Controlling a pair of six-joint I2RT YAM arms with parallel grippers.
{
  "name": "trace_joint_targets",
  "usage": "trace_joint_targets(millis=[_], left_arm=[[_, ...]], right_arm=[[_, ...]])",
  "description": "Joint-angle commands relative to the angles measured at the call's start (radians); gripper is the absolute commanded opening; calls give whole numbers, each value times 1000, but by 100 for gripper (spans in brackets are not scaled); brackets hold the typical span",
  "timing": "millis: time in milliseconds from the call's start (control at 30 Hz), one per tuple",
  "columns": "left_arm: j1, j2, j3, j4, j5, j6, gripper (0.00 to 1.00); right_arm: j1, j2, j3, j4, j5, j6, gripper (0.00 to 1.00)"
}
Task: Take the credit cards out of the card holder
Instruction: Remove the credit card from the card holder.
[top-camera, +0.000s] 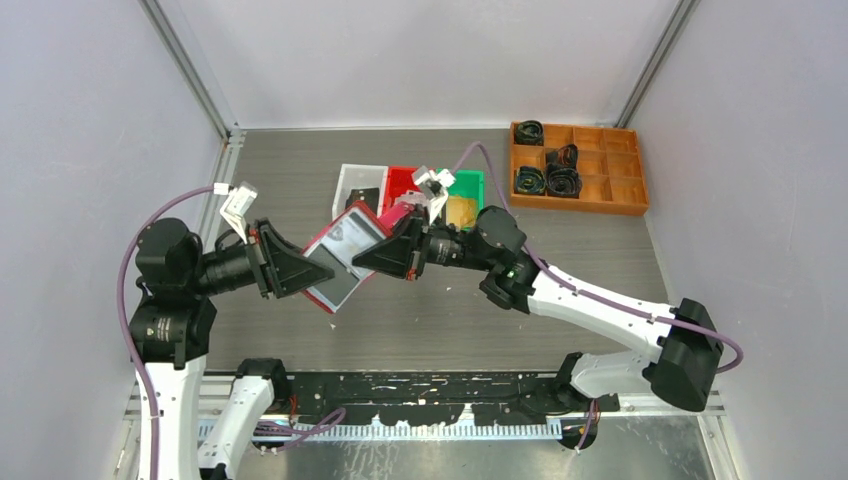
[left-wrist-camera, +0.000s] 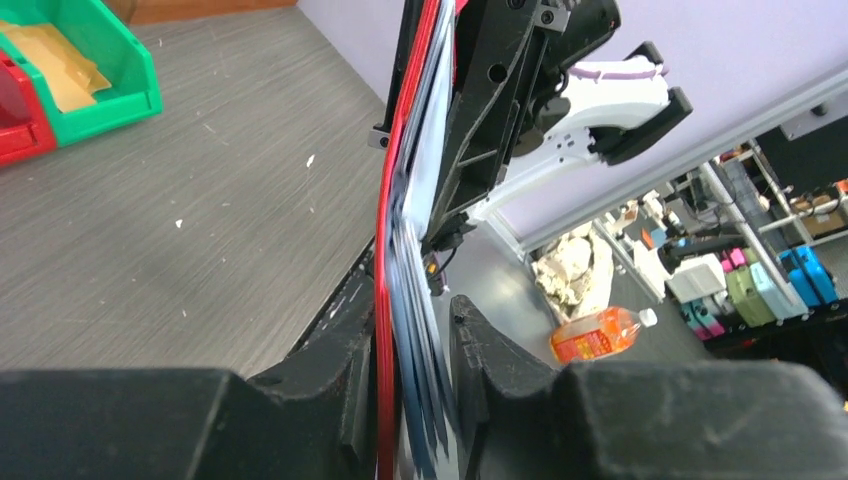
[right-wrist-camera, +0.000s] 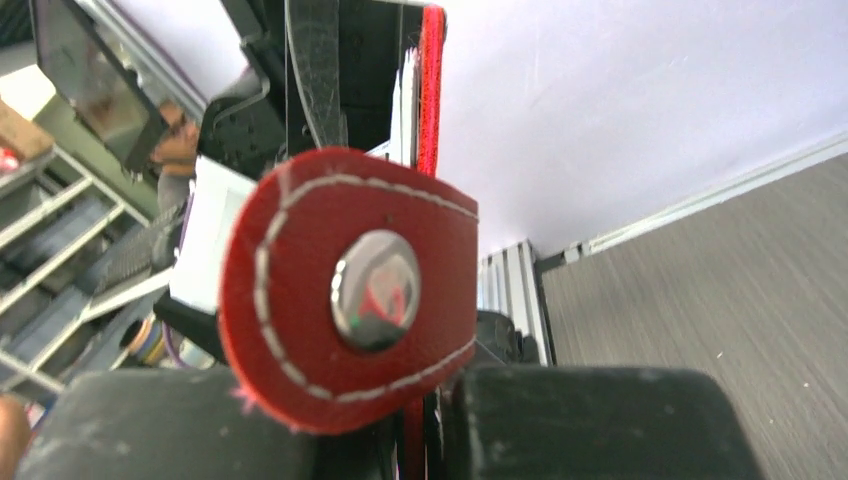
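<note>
The red card holder (top-camera: 322, 243) hangs open in the air between my two grippers, above the table's middle. Its clear sleeves hold dark and pale credit cards (top-camera: 352, 233). In the left wrist view the holder's red cover (left-wrist-camera: 385, 250) and the fanned card edges (left-wrist-camera: 422, 300) stand loosely between the fingers of my left gripper (left-wrist-camera: 415, 335), whose jaws are slightly apart. My right gripper (right-wrist-camera: 430, 425) is shut on the holder's other edge (right-wrist-camera: 431, 80). The red snap tab (right-wrist-camera: 350, 290) with its metal stud folds over in front of it.
White (top-camera: 350, 182), red (top-camera: 400, 183) and green (top-camera: 470, 190) bins stand behind the holder; a crumpled tan-yellow thing lies in the green one. An orange compartment tray (top-camera: 600, 195) with black coils sits at the back right. Grey walls close in both sides.
</note>
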Motion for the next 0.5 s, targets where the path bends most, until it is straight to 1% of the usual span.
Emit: trace_joint_targets(millis=[0, 233, 367, 467], left_arm=[[-1, -30, 4, 106, -13, -133, 28], [-2, -63, -40, 199, -143, -283, 28], [-2, -74, -66, 241, -227, -330, 27], [-2, -74, -75, 247, -287, -337, 26]], right_arm=[[-15, -83, -51, 281, 237, 60, 1], [29, -85, -117, 369, 377, 66, 1], [75, -46, -124, 430, 427, 64, 1], [96, -19, -124, 461, 452, 62, 1]])
